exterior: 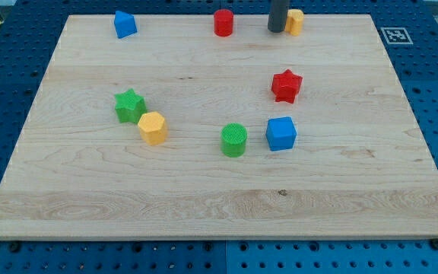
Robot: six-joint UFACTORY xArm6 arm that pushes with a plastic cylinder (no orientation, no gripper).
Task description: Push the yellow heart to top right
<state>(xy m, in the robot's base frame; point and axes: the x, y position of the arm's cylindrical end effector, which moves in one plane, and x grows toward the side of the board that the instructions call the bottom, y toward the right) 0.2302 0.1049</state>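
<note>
Camera view shows the yellow heart [296, 21] near the top edge of the worktop [204, 205], right of centre, its shape only partly readable because the rod covers its left side; my tip [277, 30] sits just beside it on the frame's left, touching or very nearly so; there is no gripper here, so nothing is spread or pinching, only the bare rod end set against the block.

Judging from this, the push is in hand and the heart has some way to go toward the upper right corner; the good line is a steady shove to the frame's right, kept behind the block's middle so it does not spin off the tip; since the heart already lies close to the top edge, any upward lean should be slight, or it may slide off the board.

Further out, a red cylinder [223, 22] stands to the left along the top, a blue block [125, 24] at upper left; a red star [286, 85], blue cube [281, 133], green cylinder [234, 140], yellow hexagonal block [152, 127] and green star [130, 105] lie lower down, all off the path.
</note>
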